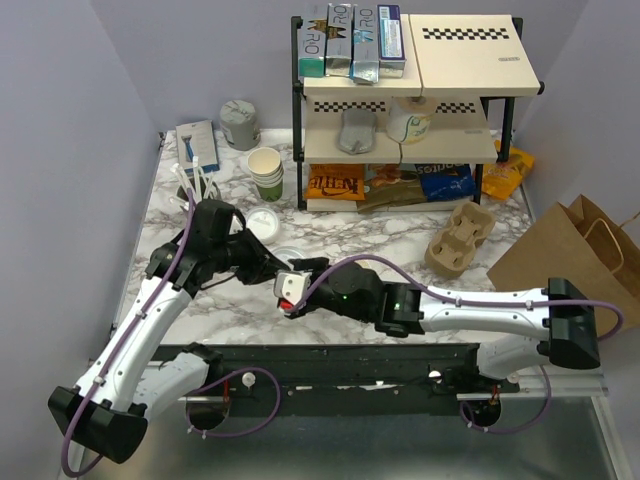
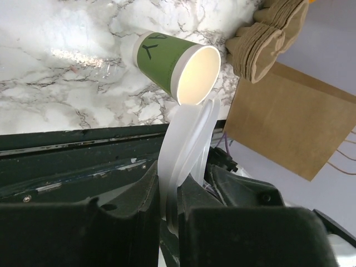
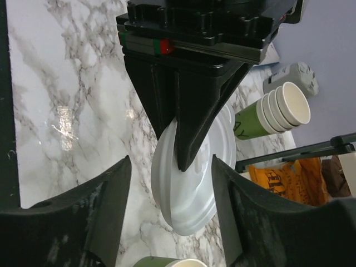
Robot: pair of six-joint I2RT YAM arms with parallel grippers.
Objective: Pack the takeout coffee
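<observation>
The cup (image 2: pixel 167 61) is uncapped and standing upright, its open mouth turned toward my left jaws and its green side over the marble surface (image 2: pixel 61 72). It looks to stand there on its base, though I cannot tell for sure that it rests on the stone. The lid (image 2: pixel 186 144) is in my left jaws, pinched by its edge between the two fingers (image 2: pixel 128 222) and standing on edge just in front of the cup's rim. Its outline looks doubled, so it may be more than one lid nested; I cannot tell. My left jaws are nearly closed, with only the lid's thickness between them.

My right jaws stand wide open and hold nothing. Seen from the right wrist, their fingers (image 3: pixel 94 217) flank the lid and the tip of my left jaws. Whether either finger touches the lid I cannot tell. Both arms meet near the front middle of the surface.

Farther out, a pulp carrier (image 1: pixel 460 238) sits beyond the cup, and a brown paper bag (image 1: pixel 570 255) stands at the right edge. A stack of lidless cups (image 1: pixel 266 172) stands at the back left, beside a shelf rack (image 1: pixel 400 100) loaded with boxes and snack packs.
</observation>
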